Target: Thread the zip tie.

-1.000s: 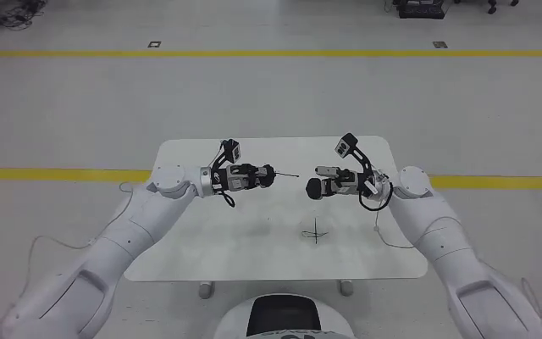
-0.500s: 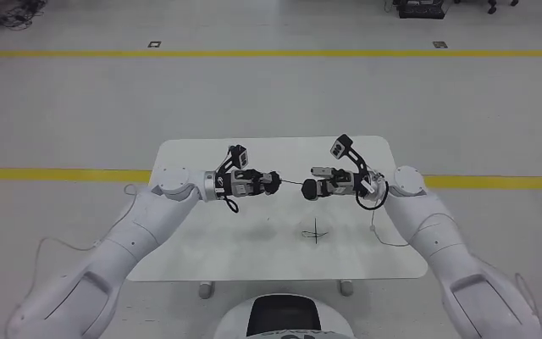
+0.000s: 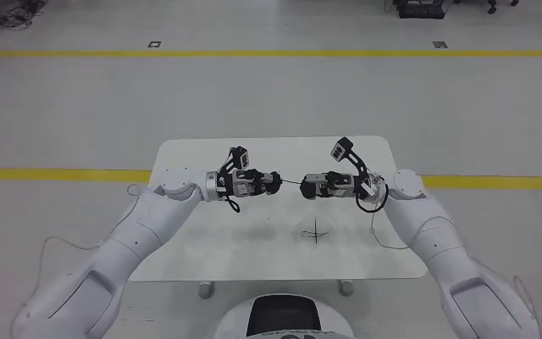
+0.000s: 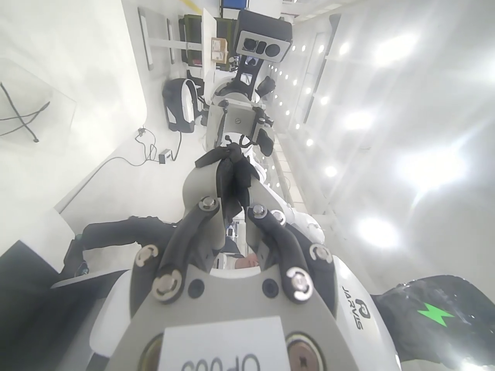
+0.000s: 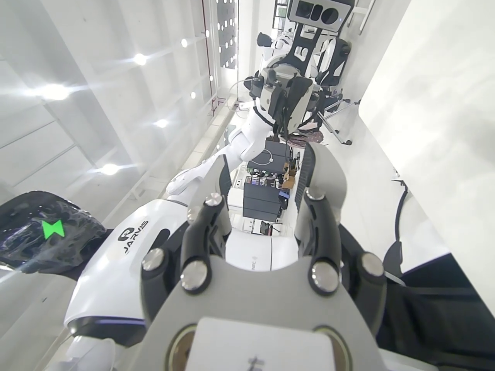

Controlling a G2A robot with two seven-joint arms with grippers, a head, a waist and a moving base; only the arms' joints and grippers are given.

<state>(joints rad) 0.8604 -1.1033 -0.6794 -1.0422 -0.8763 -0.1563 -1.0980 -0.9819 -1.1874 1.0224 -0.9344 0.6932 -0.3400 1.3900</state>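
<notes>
Both arms are held above the white table (image 3: 212,246), facing each other. My left gripper (image 3: 271,181) is shut on a thin black zip tie (image 3: 289,182) that sticks out level toward my right gripper (image 3: 306,186). In the left wrist view the tie (image 4: 207,159) is pinched in the left gripper (image 4: 229,171), with the right gripper (image 4: 241,123) just beyond it. The right gripper (image 5: 267,164) stands open, fingers wide apart. The tie's thin tail (image 5: 285,136) points from the left gripper (image 5: 284,115) into that gap.
More black zip ties (image 3: 314,233) lie crossed on the table near its front middle, below the grippers; the left wrist view shows them as crossed ties (image 4: 23,117). Bare tabletop surrounds them.
The two grippers have drawn closer together over the table. The gap between them has shrunk, and the tie's tip now reaches the right gripper's fingers.
</notes>
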